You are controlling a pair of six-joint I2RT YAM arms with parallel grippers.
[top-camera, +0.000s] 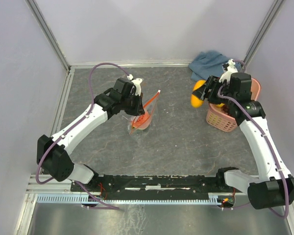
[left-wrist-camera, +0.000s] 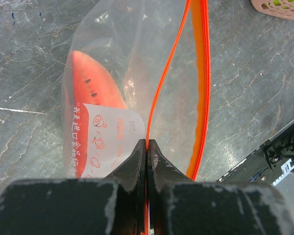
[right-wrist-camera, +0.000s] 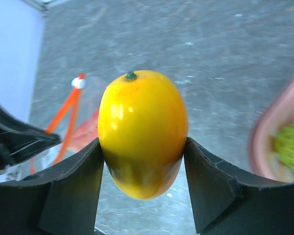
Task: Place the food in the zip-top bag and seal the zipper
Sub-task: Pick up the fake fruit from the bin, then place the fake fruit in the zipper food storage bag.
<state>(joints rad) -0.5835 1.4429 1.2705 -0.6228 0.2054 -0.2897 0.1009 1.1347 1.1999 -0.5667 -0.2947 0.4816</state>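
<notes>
The zip-top bag (top-camera: 144, 118) stands on the table with its mouth held up and apart. My left gripper (top-camera: 140, 104) (left-wrist-camera: 147, 142) is shut on one thin lip of the red-orange zipper (left-wrist-camera: 202, 73). A red watermelon wedge (left-wrist-camera: 90, 84) lies inside the clear bag (left-wrist-camera: 132, 58). My right gripper (top-camera: 201, 94) (right-wrist-camera: 143, 147) is shut on the yellow oblong fruit (right-wrist-camera: 142, 127) (top-camera: 197, 96), held in the air right of the bag and left of the basket. In the right wrist view the bag (right-wrist-camera: 85, 129) shows at lower left, with the zipper's white end piece (right-wrist-camera: 78, 82).
A pink lattice basket (top-camera: 224, 119) (left-wrist-camera: 279, 7) (right-wrist-camera: 262, 147) stands at the right under my right arm, with a green item (right-wrist-camera: 290, 148) inside. A blue-grey cloth (top-camera: 208, 61) is bunched at the back right. Frame posts and walls ring the table.
</notes>
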